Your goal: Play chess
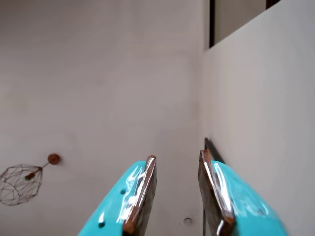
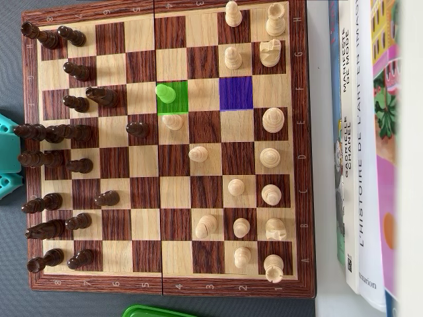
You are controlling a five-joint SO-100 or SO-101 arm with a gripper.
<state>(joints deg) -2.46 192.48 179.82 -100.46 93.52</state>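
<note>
1. Looking down from overhead, I see the chessboard point(image 2: 168, 148) filling most of the view, dark pieces crowded along its left side and light pieces on its right.
2. Books point(image 2: 360, 152) lie stacked just beside the board's right edge.
3. My gripper point(image 1: 177, 162) points up at a pale wall and ceiling in the wrist view; its turquoise fingers point(image 1: 135, 196) are nearly closed with nothing between them. Overhead, only a turquoise part of the arm point(image 2: 8, 155) shows at the left edge, clear of the board.
4. One square is tinted green point(image 2: 173, 98) and another purple point(image 2: 236, 93), two squares to its right in the same row.
5. A pawn point(image 2: 165, 93), tinted green, stands on the green square, a light pawn point(image 2: 172, 121) on the next square below it.
6. I judge the tinted pawn light, rigid, smooth and easily toppled. I'd pinch it low on the stem, under the head, keeping off the neighbour.
</note>
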